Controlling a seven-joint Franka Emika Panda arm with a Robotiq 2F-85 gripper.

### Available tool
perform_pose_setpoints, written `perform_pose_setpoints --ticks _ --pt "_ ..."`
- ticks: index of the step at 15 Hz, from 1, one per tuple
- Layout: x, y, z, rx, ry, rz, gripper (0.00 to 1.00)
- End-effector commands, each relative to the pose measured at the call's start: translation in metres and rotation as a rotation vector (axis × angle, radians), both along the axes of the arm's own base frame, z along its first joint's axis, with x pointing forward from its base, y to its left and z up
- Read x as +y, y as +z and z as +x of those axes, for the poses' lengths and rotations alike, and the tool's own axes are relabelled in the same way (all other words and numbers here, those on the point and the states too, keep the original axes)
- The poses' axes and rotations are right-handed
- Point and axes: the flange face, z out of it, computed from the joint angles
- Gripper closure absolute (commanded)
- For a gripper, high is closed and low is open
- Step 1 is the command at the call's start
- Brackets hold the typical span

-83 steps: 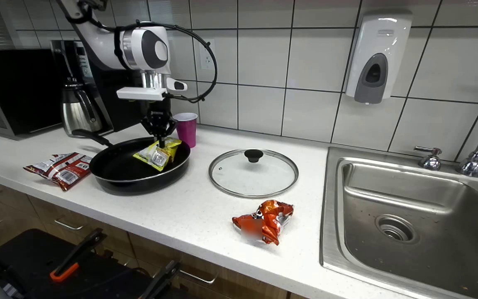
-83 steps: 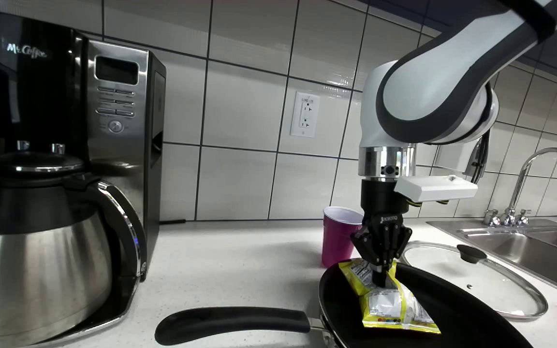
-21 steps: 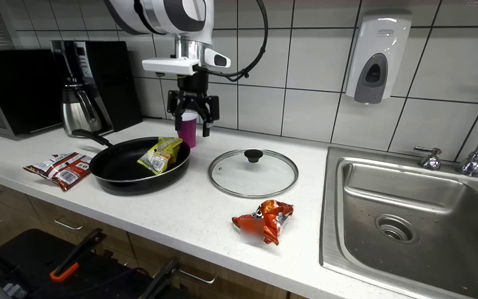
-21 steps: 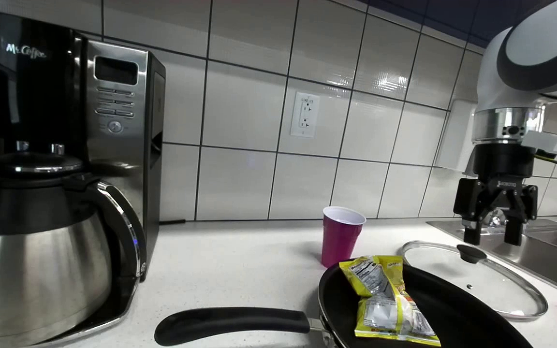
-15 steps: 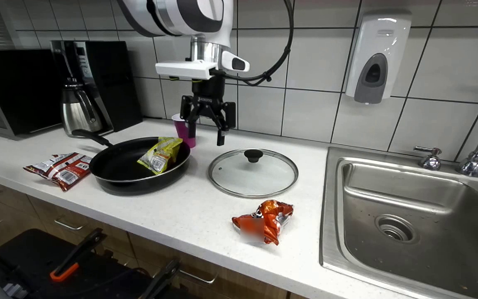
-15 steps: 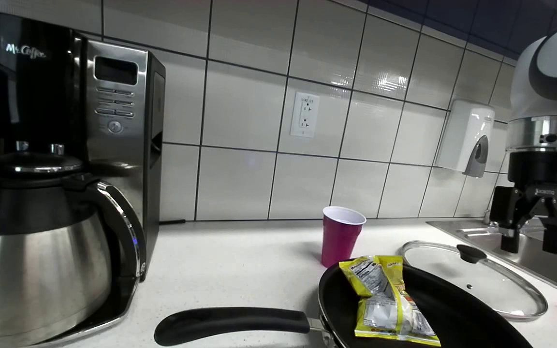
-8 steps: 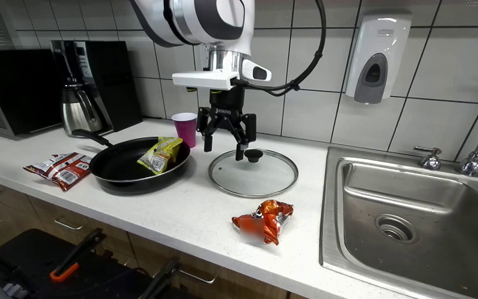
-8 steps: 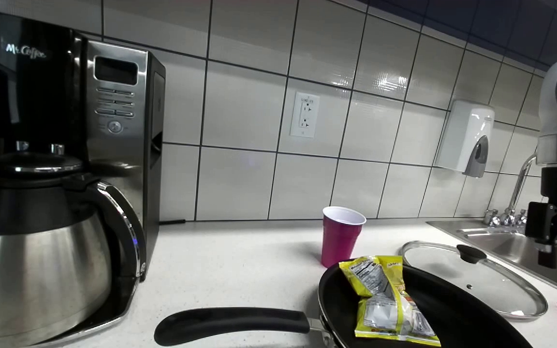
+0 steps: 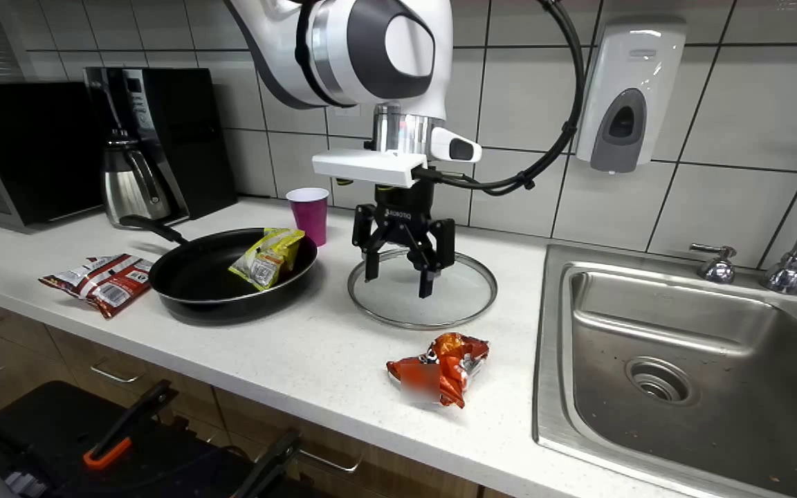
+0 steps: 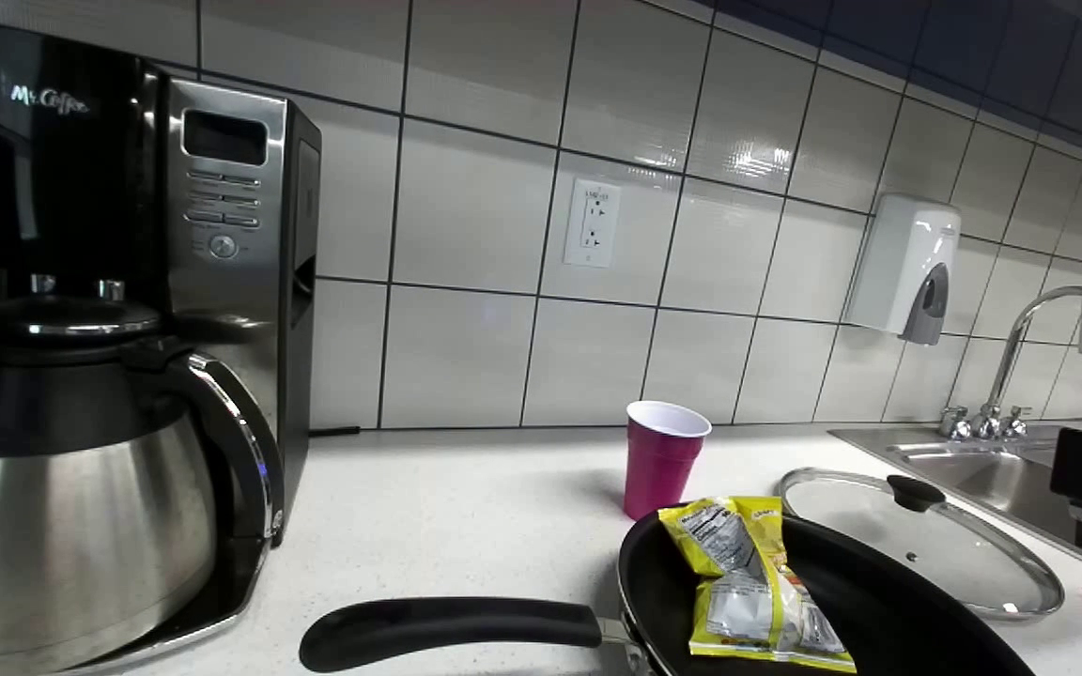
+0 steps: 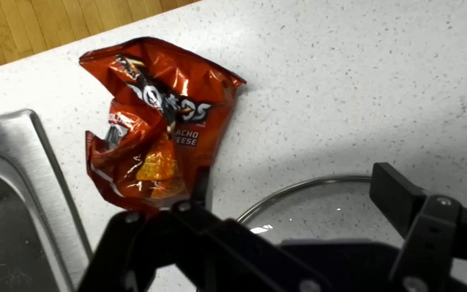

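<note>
My gripper stands open over the glass lid, with nothing between its fingers. Its body hides the lid's black knob in an exterior view. Closest in front lies a crumpled orange-red Doritos bag; in the wrist view one finger overlaps its edge, but the exterior view shows them apart. A yellow snack bag rests inside the black frying pan, left of the gripper. At the right edge of an exterior view the gripper is partly cut off.
Left of the pan lies a red snack bag. Behind the pan stands a magenta cup, with a coffee maker farther left. A steel sink borders the counter on the right. A soap dispenser hangs on the tiled wall.
Earlier the gripper was shut on the yellow bag in the pan. It has let go, opened and risen, then moved right and lower, over the lid. The yellow bag stays in the pan.
</note>
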Motion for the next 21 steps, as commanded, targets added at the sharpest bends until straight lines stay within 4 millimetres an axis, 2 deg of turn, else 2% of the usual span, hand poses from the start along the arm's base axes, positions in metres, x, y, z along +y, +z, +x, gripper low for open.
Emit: perform_pose_setpoints --ticks 1,5,9,21 --pt "-0.015 -0.014 -0.006 -0.014 0.021 -0.015 0.0" --pt "-0.027 -0.028 -0.011 -0.013 0.013 -0.012 0.0" --pt "-0.036 -0.034 -0.016 -0.003 0.001 -0.018 0.0" --pt "-0.046 -0.053 -0.026 0.044 -0.03 -0.01 0.0"
